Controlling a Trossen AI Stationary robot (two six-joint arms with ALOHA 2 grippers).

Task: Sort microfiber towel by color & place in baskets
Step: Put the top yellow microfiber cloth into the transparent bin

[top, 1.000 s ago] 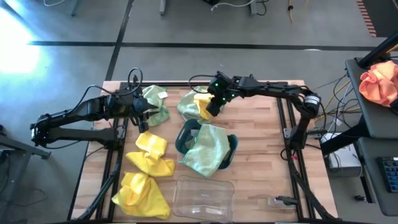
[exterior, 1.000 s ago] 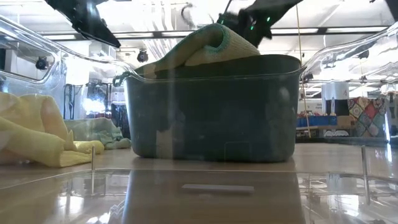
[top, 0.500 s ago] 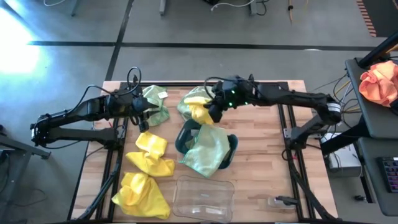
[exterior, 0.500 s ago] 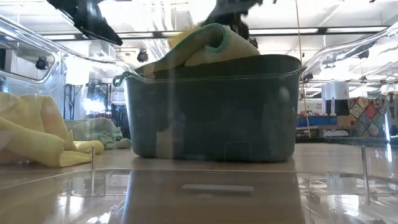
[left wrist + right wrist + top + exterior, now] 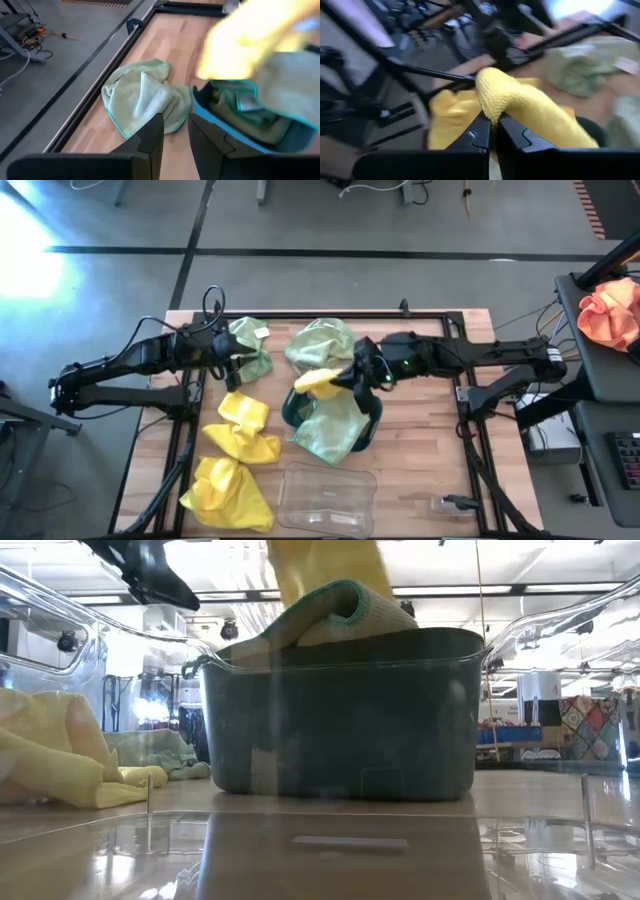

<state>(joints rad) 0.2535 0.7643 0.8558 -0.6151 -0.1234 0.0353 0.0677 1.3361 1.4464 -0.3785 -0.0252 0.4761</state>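
**Yellow towel held above the teal tub**

A bright yellow microfiber towel [image 5: 318, 379] hangs just left of centre in the high view, pinched in the jaws of the right gripper [image 5: 357, 374], whose fingers press together on a fold of it. It sits over the upper left rim of the dark teal rectangular plastic tub [image 5: 371, 416], and a pale green towel [image 5: 330, 423] drapes over that tub's lower side. In the low view the yellow cloth dangles at top centre above the green one heaped in the tub.

The clear see-through plastic tub [image 5: 326, 497] lies at the bottom centre of the wooden worktop [image 5: 420, 450]. Another pale green towel [image 5: 322, 341] lies crumpled above the teal tub, and a third [image 5: 251, 347] at upper left, beside the left gripper [image 5: 228, 367], which hovers over the worktop with its jaws slightly spread and nothing between them. Two more yellow towels lie at lower left, one [image 5: 243, 426] above the other [image 5: 226, 493].
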